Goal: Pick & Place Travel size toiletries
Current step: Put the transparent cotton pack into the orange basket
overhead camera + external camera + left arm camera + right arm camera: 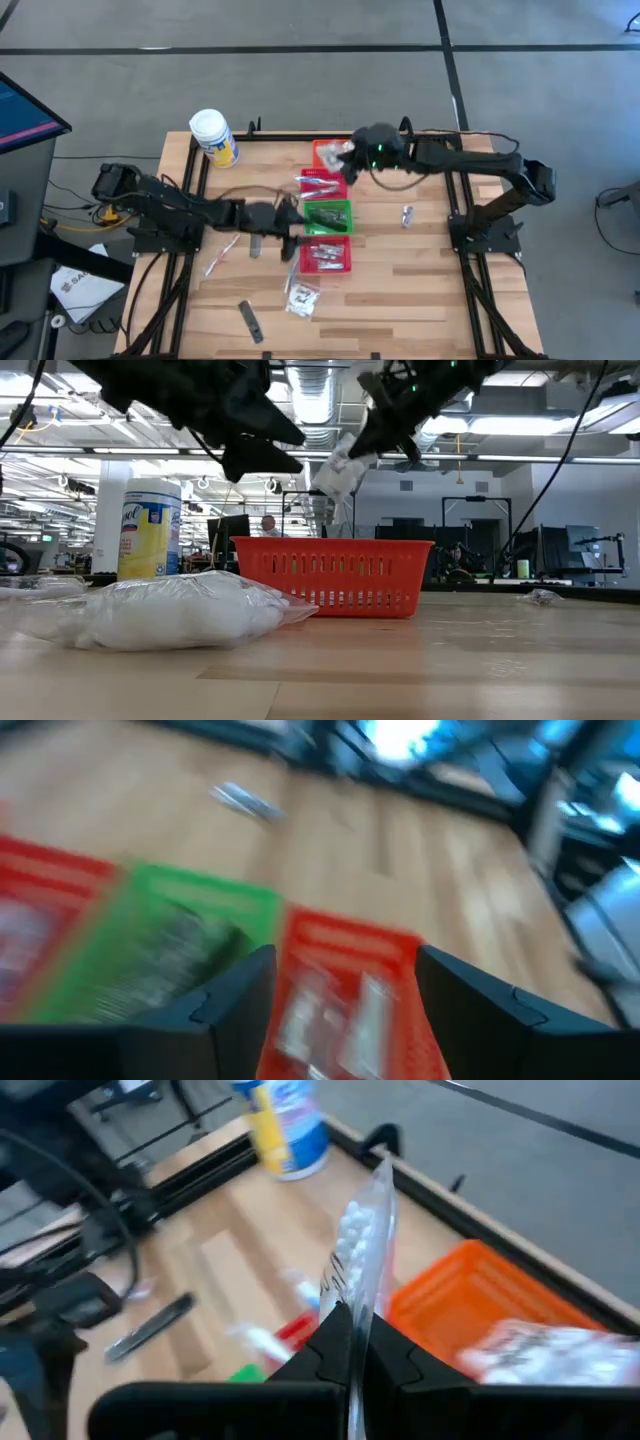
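Holding a clear sachet (358,1255) pinched shut above the orange basket (327,153) at twelve o'clock, the right gripper (352,1342) should centre before releasing, while the left gripper (340,995) is partly open.

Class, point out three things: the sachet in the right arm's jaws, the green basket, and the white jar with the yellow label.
Sachet (358,1245), right wrist view, white contents.
Green basket (328,217), high view, its inside.
White jar (214,137), high view, its side.
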Motion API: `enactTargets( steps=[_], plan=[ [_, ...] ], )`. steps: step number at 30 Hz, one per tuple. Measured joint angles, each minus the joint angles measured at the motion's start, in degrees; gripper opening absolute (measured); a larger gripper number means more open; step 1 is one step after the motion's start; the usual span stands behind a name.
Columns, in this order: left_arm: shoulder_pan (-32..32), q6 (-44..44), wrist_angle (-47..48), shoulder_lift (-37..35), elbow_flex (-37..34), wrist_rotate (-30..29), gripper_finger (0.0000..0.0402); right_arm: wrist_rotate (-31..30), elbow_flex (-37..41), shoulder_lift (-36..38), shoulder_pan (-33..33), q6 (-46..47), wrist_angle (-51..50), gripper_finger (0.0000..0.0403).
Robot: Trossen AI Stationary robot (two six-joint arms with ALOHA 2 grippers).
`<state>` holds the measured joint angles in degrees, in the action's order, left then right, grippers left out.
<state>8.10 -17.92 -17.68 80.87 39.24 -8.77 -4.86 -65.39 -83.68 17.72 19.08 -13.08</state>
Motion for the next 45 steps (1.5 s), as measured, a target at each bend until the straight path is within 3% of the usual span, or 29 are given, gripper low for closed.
enactTargets(
  steps=[6,12,21,27,31,37,40,45],
  plan=[
    [-8.2,1.0,-0.1,-5.3,0.0,1.1,0.0216,9.0,0.0,0.0,10.0,1.7,-0.8,0.0000],
    [-12.8,-6.9,-0.4,-10.4,0.0,5.5,0.0210,12.3,0.0,0.3,12.8,8.1,-1.9,0.0000],
    [-12.3,-26.8,-1.9,-17.4,0.0,12.4,0.0209,18.4,-7.8,1.9,8.6,18.9,-13.5,0.0000],
    [-12.3,-35.0,-8.3,-20.9,0.0,7.8,0.0209,19.1,-18.1,2.0,3.1,19.6,-21.7,0.0000],
    [-10.4,-34.9,-10.0,-22.8,0.1,7.6,0.0209,17.7,-22.2,2.0,1.0,21.7,-21.2,0.0000],
    [-9.9,-35.5,-8.0,-22.8,0.0,14.5,0.0209,16.9,-23.1,1.9,0.8,21.6,-24.5,0.0000],
    [-11.0,-27.7,-5.0,-22.7,0.0,14.7,0.0209,15.0,-23.1,1.5,1.3,22.8,-26.9,0.0000],
    [-13.7,-16.5,-3.7,-23.0,0.0,9.2,0.0209,11.7,-23.0,-2.1,1.7,31.0,-25.9,0.0000]
  ],
)
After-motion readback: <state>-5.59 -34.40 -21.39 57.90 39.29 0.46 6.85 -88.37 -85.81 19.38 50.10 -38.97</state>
